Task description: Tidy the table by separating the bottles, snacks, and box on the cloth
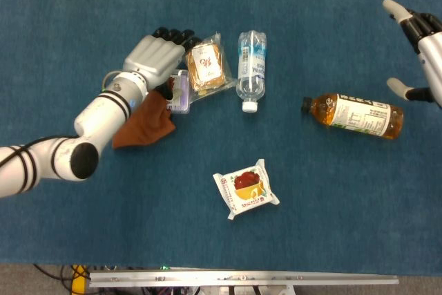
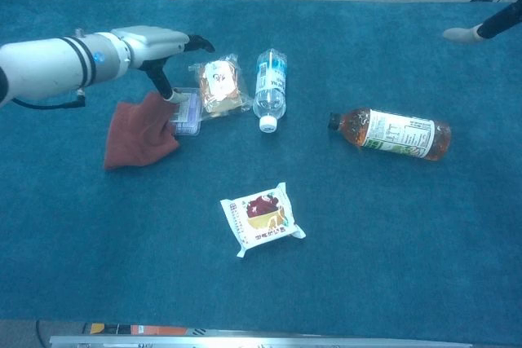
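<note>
The left hand (image 1: 157, 56) hovers open, fingers spread, over the small clear box (image 1: 177, 92), its thumb tip at the box's edge; it grips nothing. The box lies partly under the brown cloth (image 1: 143, 119), touching the bread snack (image 1: 206, 65) on its right. The right hand (image 1: 423, 50) hangs open at the far right, above the tea bottle (image 1: 353, 115).

A risk: closing here could snag the cloth or drag the bread snack along, since all three crowd together.

Count: two bottles, the tea bottle and the water bottle (image 1: 251, 68); two snacks, with the red-printed packet (image 1: 246, 189) nearer; one box; one cloth.
</note>
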Controlling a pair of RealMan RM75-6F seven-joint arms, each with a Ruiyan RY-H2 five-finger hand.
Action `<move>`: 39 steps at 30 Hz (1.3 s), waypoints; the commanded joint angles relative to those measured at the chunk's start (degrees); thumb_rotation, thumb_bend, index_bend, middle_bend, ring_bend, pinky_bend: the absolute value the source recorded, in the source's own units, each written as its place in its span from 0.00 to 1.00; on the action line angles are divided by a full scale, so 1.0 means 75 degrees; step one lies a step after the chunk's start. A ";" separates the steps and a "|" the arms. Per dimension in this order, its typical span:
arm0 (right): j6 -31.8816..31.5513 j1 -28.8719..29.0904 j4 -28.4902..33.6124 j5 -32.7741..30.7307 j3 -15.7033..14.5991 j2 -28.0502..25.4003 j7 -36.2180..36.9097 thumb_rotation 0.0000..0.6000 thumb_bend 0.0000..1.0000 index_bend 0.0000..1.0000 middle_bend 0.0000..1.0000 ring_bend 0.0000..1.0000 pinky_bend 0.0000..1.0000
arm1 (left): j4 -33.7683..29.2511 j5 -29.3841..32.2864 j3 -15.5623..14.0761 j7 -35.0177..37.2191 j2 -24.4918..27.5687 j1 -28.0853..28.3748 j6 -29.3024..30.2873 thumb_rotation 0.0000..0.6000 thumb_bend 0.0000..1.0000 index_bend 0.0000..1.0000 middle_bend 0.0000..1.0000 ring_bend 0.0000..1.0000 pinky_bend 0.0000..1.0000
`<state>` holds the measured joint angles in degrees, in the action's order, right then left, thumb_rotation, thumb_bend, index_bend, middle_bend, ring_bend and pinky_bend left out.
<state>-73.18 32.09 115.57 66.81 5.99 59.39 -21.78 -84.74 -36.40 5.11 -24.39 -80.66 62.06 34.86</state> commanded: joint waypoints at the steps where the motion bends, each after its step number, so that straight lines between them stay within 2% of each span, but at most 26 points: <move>1: 0.0012 -0.0126 -0.0069 0.0113 0.0007 -0.0085 0.0195 1.00 0.13 0.06 0.26 0.28 0.50 | 0.0146 0.0624 -0.0189 -0.0310 -0.0338 0.0378 0.0248 0.94 0.28 0.00 0.00 0.00 0.04; 13: 0.0111 -0.0476 -0.0325 0.0483 0.0017 -0.0268 0.0804 1.00 0.13 0.07 0.26 0.28 0.50 | 0.0750 0.2149 -0.0468 -0.0864 -0.1040 0.1038 0.0613 0.91 0.28 0.00 0.00 0.00 0.04; 21: 0.0155 -0.0643 -0.0475 0.0592 0.0059 -0.0313 0.1047 1.00 0.13 0.07 0.27 0.28 0.50 | 0.0913 0.2389 -0.0417 -0.0898 -0.1272 0.1136 0.0731 0.88 0.28 0.00 0.00 0.00 0.04; 28: 0.0163 -0.0768 -0.0506 0.0763 0.0089 -0.0352 0.1179 1.00 0.13 0.07 0.27 0.28 0.50 | 0.0537 0.2826 -0.0339 -0.1065 -0.1107 0.1338 0.0861 0.88 0.27 0.00 0.00 0.00 0.04; 39: 0.0116 -0.1023 -0.0538 0.0999 0.0069 -0.0488 0.1432 1.00 0.13 0.07 0.27 0.28 0.50 | 0.0354 0.3186 -0.0234 -0.1294 -0.1286 0.1609 0.1134 1.00 0.25 0.00 0.00 0.00 0.04</move>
<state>-72.28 24.54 111.56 74.19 6.52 55.83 -11.18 -82.26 -12.52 3.35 -33.92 -90.11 73.99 43.22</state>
